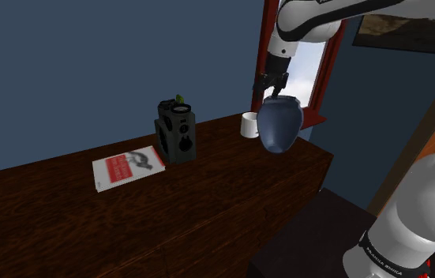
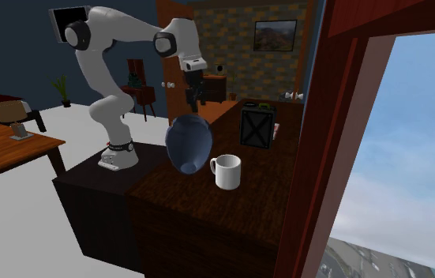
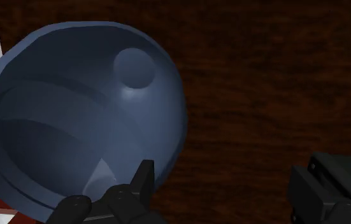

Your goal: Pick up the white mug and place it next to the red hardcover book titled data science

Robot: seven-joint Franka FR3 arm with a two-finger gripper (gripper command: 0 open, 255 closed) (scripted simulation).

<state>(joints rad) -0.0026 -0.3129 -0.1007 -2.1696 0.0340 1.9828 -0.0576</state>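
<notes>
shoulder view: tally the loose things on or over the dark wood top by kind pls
white mug: 1
blue vase: 1
red and white book: 1
black camera: 1
total: 4

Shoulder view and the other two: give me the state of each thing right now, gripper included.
gripper: open, fingers apart, over the blue vase's mouth.
blue vase: tilted, mouth toward the gripper, one finger at its rim.
white mug: upright on the table, apart from the gripper.
red book: closed, lying flat on the table.
black camera: upright, beside the book.
</notes>
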